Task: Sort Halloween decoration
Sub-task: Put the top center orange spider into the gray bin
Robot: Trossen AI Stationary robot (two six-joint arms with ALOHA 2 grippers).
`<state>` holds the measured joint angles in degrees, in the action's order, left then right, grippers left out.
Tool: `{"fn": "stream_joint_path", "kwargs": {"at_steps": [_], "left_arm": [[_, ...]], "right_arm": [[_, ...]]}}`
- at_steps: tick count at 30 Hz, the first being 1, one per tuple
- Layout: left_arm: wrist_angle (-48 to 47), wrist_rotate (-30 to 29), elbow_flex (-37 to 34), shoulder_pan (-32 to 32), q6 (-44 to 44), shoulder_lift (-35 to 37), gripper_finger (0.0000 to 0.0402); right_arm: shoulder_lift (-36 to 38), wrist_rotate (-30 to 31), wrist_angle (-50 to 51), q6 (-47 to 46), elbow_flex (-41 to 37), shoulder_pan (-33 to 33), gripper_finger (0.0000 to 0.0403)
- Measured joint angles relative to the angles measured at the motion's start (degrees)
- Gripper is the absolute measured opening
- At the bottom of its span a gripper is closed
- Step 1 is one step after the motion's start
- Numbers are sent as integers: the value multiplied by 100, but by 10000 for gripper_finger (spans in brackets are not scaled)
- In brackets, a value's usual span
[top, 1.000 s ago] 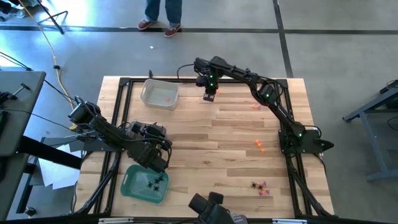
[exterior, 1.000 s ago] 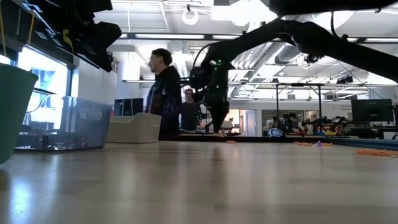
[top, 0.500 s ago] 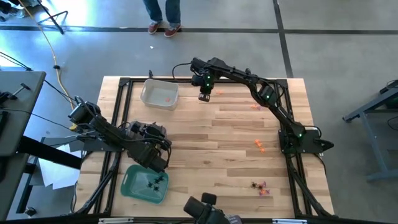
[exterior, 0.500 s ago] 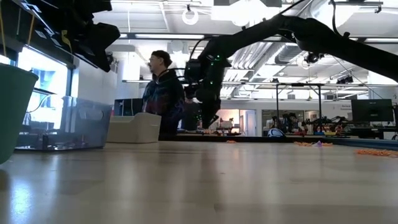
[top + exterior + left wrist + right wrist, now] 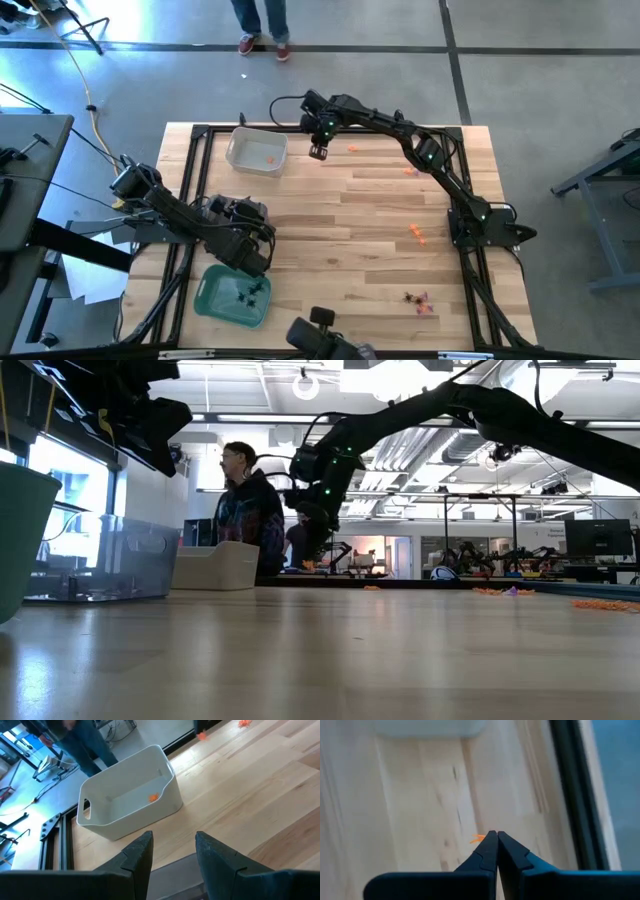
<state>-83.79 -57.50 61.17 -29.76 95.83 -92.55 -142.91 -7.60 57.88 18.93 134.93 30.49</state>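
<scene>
My right gripper hangs above the table's far part, just right of the white tray. It is shut on a tiny orange trinket, which also shows in the low view. One orange trinket lies in the white tray. My left gripper waits open above a grey bin beside the green tray, where black spider trinkets lie. More orange trinkets lie on the wood. A mixed cluster lies near the front right. My right gripper pinches the orange trinket at the very ends of its two fingers; a sliver of it sticks out to one side. The fingers come from above, slanting down. The trinket is lifted clear of the table.
A black frame rail borders the table's left side, another the right. A person stands behind the far edge, with feet on the floor. A dark device sits at the near edge. Bare wood fills the middle.
My right gripper has moved toward the table's left edge and the white tray, rising a little and tipping its fingers steeper, still shut on the orange trinket. The person behind the table has stayed in about the same place.
</scene>
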Motion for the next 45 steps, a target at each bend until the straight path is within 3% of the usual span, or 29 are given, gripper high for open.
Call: {"fn": "stream_joint_path", "kwargs": {"at_steps": [19,25,34,45], "left_arm": [[-2,34,0,0,0,0,136],[-34,36,0,0,0,0,136],[-37,43,0,0,0,0,136],[-13,40,0,0,-2,0,136]], "right_arm": [[9,-30,-2814,-837,2,-74,0],[9,-961,-3480,-1370,6,-93,0],[9,-2240,-3272,-2151,7,-156,0],[9,-1814,-2930,-1555,-74,-371,0]]}}
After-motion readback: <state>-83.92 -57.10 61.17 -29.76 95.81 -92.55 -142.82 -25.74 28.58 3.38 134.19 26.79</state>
